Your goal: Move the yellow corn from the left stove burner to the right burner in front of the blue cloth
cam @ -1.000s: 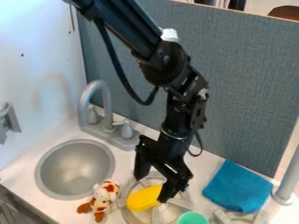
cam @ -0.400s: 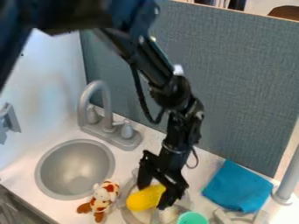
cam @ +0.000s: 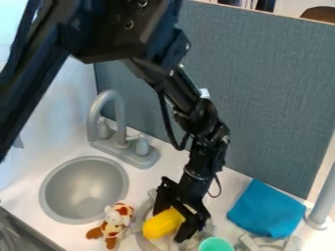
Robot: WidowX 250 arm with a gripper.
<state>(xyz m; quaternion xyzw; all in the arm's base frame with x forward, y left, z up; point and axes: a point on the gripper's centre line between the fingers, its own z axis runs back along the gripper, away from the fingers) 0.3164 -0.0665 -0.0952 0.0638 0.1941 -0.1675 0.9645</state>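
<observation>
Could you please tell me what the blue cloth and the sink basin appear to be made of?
The blue cloth looks like matte woven or felted fabric, judging by its soft, slightly uneven edges and lack of shine. The sink basin appears to be grey metal with a dull satin finish, given its smooth shading, though grey-painted plastic is possible.

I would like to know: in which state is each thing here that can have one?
Claw: pointing down, at the yellow object.
Yellow object: at the round burner, beside the claw; whether gripped, I cannot tell.
Blue cloth: laid out fairly flat on the counter.
Plush toy: on the counter, between sink and burner.
Faucet: upright, spout curved over.
</observation>
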